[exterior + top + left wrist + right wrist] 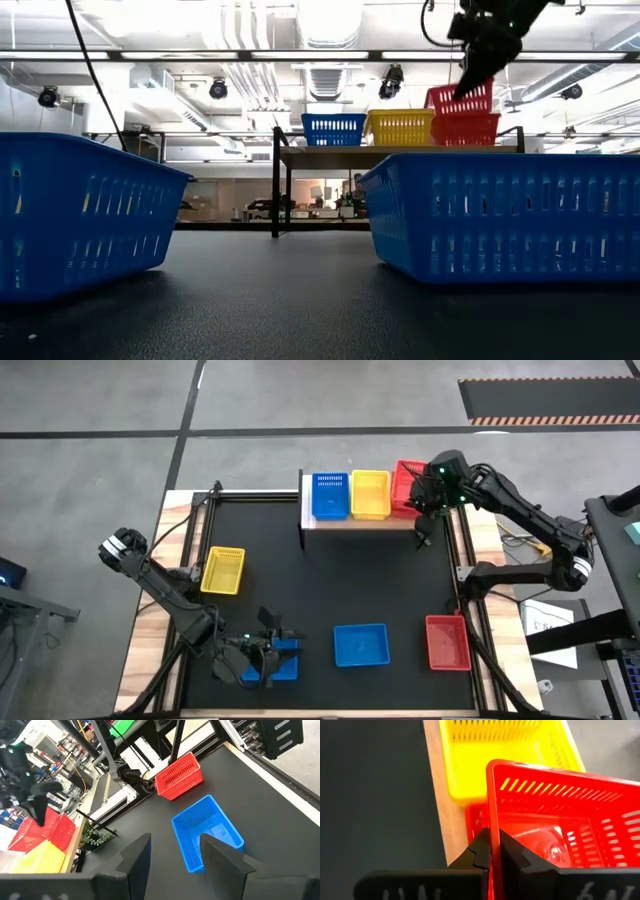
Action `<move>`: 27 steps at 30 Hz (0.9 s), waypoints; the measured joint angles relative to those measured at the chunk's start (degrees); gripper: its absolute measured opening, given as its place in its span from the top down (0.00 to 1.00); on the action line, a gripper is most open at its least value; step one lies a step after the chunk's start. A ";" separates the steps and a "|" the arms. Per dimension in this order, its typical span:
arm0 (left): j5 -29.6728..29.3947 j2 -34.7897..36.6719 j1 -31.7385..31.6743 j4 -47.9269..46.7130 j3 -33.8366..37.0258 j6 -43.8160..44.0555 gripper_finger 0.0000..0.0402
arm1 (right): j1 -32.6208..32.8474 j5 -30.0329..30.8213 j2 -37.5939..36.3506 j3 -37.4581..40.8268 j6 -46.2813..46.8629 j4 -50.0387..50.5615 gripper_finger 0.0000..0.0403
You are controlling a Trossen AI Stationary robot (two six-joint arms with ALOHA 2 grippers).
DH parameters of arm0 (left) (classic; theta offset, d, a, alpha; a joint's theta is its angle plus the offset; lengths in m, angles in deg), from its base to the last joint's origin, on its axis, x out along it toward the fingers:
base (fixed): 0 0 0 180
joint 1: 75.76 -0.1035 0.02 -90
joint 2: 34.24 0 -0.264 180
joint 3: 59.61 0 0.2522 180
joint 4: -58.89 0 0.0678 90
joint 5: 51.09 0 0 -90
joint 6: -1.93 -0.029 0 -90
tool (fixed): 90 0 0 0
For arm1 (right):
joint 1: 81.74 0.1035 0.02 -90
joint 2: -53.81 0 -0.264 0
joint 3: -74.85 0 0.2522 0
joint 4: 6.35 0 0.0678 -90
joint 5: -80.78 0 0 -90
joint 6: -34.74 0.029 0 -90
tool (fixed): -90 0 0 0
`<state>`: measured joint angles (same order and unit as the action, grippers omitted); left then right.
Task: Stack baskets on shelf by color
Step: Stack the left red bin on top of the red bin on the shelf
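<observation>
My right gripper (pixel 490 851) pinches the rim of a red basket (pixel 560 820), holding it tilted over another red basket (pixel 478 129) at the shelf's (pixel 362 523) right end, beside the yellow basket (pixel 370 493). My left gripper (pixel 172 852) hangs spread over the mat (pixel 330 580), well away from the shelf, near a blue basket (pixel 206 831). I can read no writing or labels.

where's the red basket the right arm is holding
In the high view it is at the shelf's right end, beside the yellow basket, pinched by the right gripper. The low view shows this red basket tilted above another red basket.
</observation>
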<state>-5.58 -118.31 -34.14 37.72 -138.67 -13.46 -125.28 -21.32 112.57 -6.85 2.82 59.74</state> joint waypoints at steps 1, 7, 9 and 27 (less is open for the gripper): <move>0.00 0.00 0.00 -0.01 0.06 0.00 0.61 | -0.43 0.02 0.11 0.80 -0.36 -0.70 0.98; 0.02 0.00 0.00 0.12 0.10 0.04 0.61 | -1.25 -0.11 0.33 4.23 -2.22 -2.36 0.97; 0.02 0.00 0.00 0.14 0.10 0.04 0.61 | -1.25 -0.11 0.33 4.96 -3.02 -2.31 0.95; 0.04 0.00 -0.02 1.63 0.12 1.97 0.61 | -1.25 2.79 0.24 -2.92 -4.44 5.08 0.60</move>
<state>-5.53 -118.31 -34.16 39.35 -138.55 -11.50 -126.53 -18.52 112.81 -9.76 -1.62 64.82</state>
